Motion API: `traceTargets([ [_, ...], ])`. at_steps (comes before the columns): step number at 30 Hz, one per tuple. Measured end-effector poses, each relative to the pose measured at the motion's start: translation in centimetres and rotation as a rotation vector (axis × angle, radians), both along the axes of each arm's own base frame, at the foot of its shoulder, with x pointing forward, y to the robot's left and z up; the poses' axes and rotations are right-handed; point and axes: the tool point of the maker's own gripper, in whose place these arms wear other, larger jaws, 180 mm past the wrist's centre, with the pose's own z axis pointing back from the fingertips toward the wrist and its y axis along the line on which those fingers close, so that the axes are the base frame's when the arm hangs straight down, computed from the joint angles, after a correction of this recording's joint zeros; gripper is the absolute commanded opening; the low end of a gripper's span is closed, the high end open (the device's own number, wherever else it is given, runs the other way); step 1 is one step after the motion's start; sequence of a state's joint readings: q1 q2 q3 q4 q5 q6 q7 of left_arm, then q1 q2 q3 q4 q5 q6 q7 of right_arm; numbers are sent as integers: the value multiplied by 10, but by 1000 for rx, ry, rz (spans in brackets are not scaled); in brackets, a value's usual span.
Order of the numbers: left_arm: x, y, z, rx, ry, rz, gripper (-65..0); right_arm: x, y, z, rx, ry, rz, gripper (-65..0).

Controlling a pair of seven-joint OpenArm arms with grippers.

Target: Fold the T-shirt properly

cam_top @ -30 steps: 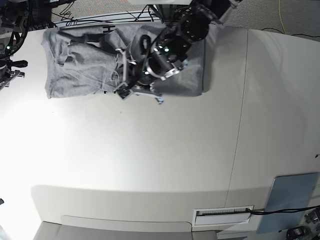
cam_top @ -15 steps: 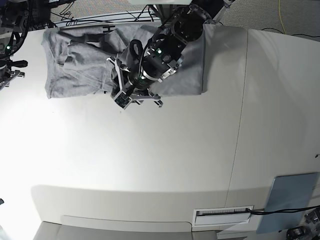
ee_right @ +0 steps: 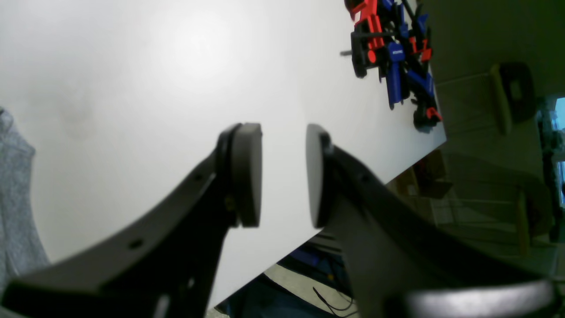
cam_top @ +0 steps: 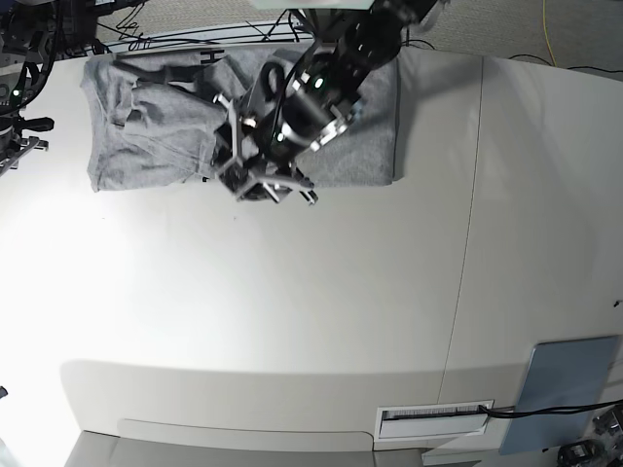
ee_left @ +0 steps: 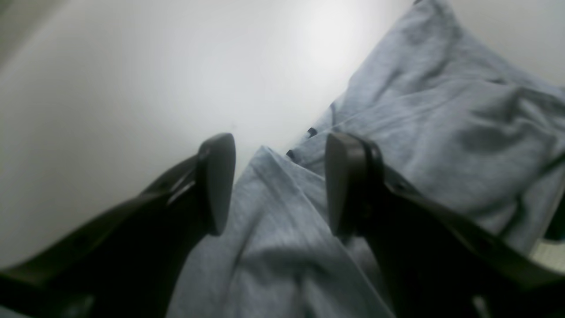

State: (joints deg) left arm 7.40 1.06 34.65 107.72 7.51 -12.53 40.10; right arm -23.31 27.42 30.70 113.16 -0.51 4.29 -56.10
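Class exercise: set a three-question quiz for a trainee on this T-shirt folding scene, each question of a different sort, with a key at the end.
1. True or false: the left tool is clamped shut on the heather-grey cotton T-shirt.
2. Multiple choice: in the right wrist view, what lies between the fingers of the right tool? A) grey cloth B) nothing, only the white table behind C) a clamp
3. Fill in: in the right wrist view, the red and blue clamps lie near the table's far ____.

Key
1. False: its jaws stand apart over a fold of the cloth.
2. B
3. edge
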Motion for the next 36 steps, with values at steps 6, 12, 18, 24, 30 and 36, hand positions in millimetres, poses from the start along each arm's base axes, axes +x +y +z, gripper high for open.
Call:
traceTargets([
  [6,-47,17,-24,107,-2,-154,-318,0,0,0,0,0,0,-477],
  [12,-90,29,-53,230,-15,-347,-318,0,0,0,0,0,0,-477],
  [18,-115,34,-65,283,-22,-493,-320,0,0,0,0,0,0,-477],
  [24,-121,50,-73,322,-29,-556,-320,0,0,0,-1,0,0,-477],
  [30,-120,65,-82,387,-39,-573,-320,0,0,0,0,0,0,-477],
  [36,-119,68,-83,400,-46,-575,-321,0,0,0,0,0,0,-477],
])
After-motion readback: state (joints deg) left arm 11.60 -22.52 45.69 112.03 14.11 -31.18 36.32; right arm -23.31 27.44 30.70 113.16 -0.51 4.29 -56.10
